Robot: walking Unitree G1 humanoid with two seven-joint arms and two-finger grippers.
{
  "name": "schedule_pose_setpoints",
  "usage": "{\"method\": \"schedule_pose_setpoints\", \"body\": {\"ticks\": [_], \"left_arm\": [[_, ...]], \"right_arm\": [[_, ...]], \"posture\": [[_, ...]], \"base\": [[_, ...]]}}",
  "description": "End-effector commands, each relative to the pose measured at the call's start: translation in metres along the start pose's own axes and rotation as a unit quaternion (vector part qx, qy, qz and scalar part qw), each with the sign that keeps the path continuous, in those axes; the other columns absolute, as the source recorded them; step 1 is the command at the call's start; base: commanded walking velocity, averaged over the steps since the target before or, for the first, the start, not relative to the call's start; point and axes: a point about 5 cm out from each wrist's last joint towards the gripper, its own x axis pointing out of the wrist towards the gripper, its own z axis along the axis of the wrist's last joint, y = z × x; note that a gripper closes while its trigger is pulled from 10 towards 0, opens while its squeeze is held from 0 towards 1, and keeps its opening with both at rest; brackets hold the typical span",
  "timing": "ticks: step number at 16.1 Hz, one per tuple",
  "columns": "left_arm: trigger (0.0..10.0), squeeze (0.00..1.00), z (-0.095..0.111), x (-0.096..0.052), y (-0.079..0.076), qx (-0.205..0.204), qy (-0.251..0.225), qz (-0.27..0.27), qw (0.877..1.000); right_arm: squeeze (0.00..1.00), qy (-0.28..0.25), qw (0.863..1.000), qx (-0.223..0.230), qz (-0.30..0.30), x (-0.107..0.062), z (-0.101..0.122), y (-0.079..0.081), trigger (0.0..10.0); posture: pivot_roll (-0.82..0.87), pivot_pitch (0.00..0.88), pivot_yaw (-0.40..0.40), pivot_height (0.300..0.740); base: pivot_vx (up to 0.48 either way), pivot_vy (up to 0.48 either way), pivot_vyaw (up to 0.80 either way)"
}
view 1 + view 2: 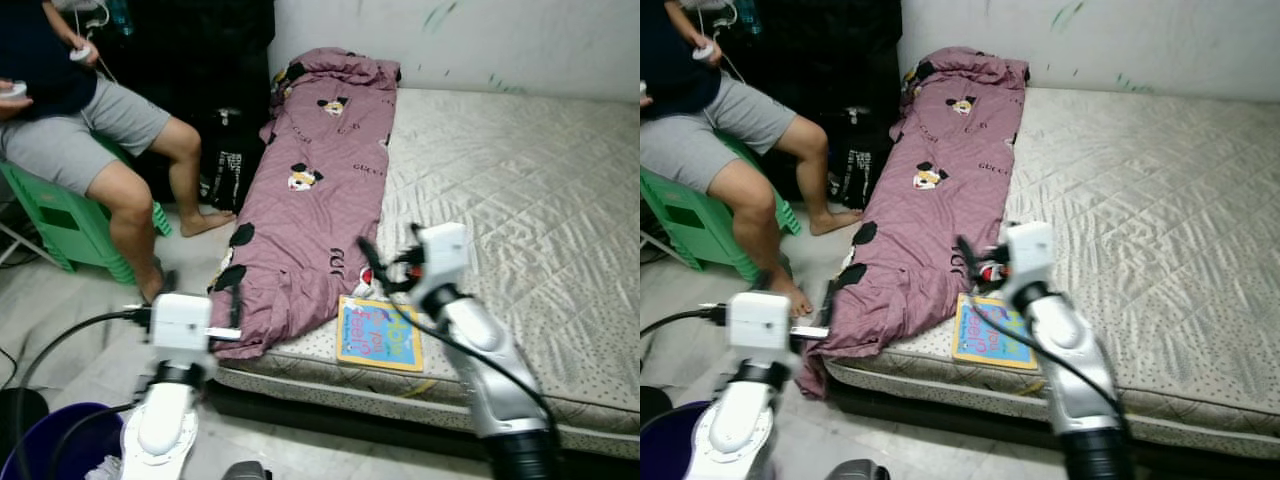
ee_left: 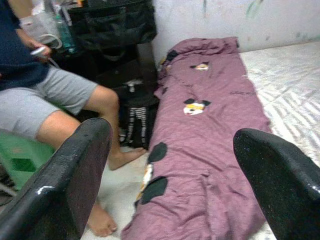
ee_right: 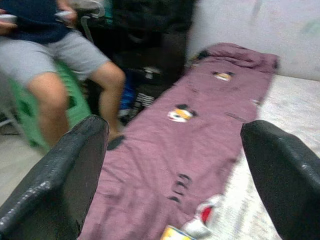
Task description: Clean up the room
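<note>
The purple blanket (image 1: 320,200) lies on the bed (image 1: 520,190), its long way running from the near edge up toward the wall. It is straight ahead of both arms. The right end effector (image 1: 385,262), wide open, hangs just right of its near end, so this arm seems nearer. The left end effector (image 1: 236,310), open too, sits beside the blanket's hanging corner. A colorful book (image 1: 380,334) lies near the bed's edge.
</note>
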Motion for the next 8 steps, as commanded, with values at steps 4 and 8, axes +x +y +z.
{"method": "schedule_pose_setpoints", "body": {"ticks": [4, 8], "left_arm": [[10.0, 0.00, -0.0003, 0.0002, 0.0042, -0.001, 0.001, -0.004, 1.000], [10.0, 0.00, -0.0004, 0.0002, 0.0042, -0.004, 0.001, -0.007, 1.000]], "right_arm": [[0.00, -0.005, 1.000, 0.010, 0.001, 0.0031, 0.0008, 0.0036, 10.0], [0.00, 0.003, 1.000, 0.013, -0.005, 0.0039, -0.0012, 0.0033, 10.0]], "posture": [[-0.03, 0.000, -0.015, 0.740], [-0.03, 0.000, -0.015, 0.740]], "base": [[0.000, 0.000, 0.00], [0.000, 0.000, -0.57]]}}
